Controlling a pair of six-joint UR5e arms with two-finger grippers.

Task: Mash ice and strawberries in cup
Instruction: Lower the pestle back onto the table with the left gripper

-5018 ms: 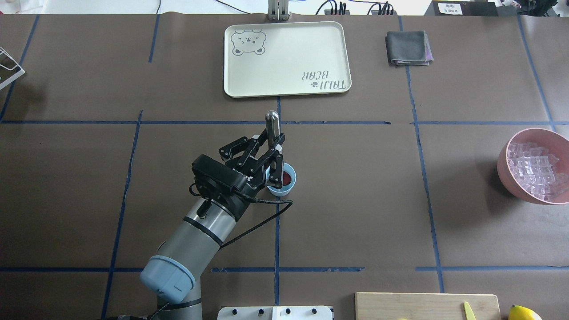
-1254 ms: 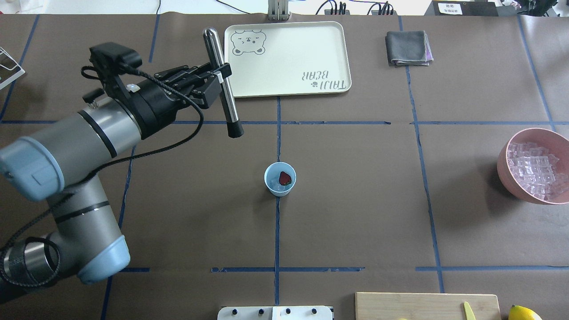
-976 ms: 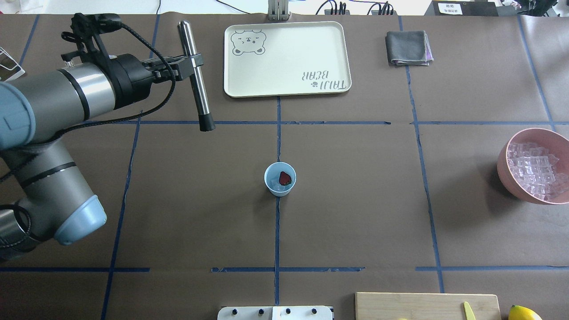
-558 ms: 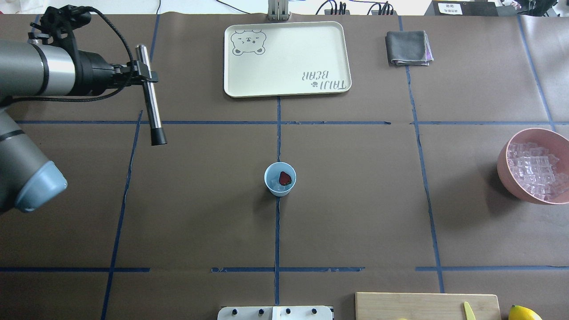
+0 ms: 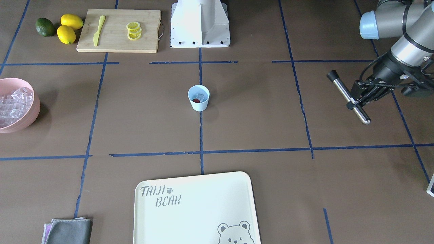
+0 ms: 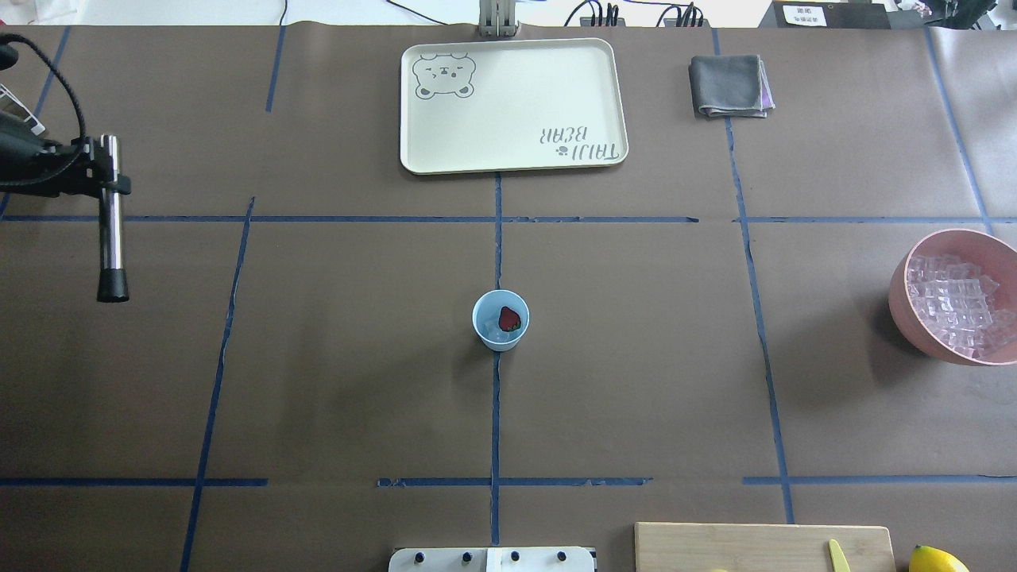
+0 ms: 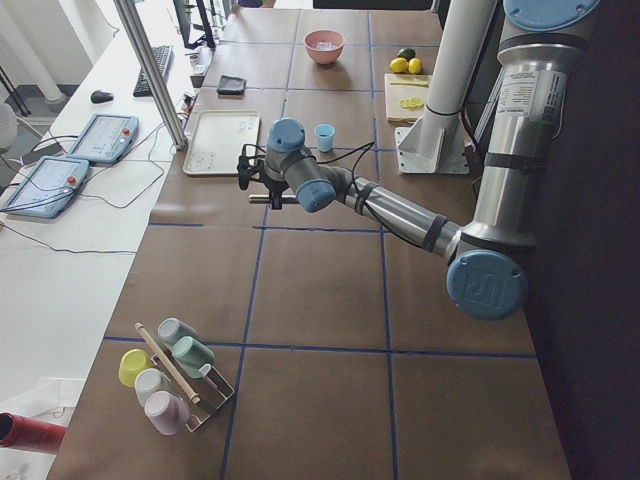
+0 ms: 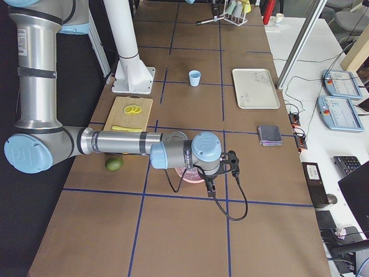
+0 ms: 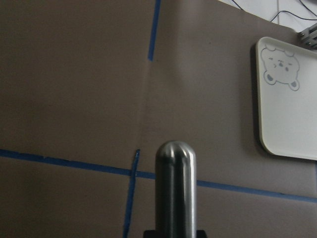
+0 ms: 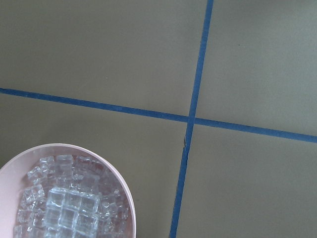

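Left pincer (image 5: 354, 103) pinches the muddler (image 5: 340, 85) at the surface's (image 5: 257, 115) left edge, well apart from the cup (image 5: 198, 98). It is probably stowing the muddler, so next it must lower and release.

Place: a robot test lab
Table: brown paper cover (image 6: 636, 357) divided into squares by blue tape lines (image 6: 494, 413)
Robot mount: white pedestal (image 5: 200, 23) with bolts at the table edge
Side bench: white top (image 7: 60, 250) with two teach pendants (image 7: 103, 137), a keyboard (image 8: 346, 164), a mouse (image 7: 99, 96)
Frame: aluminium post (image 7: 135, 35) beside the bench
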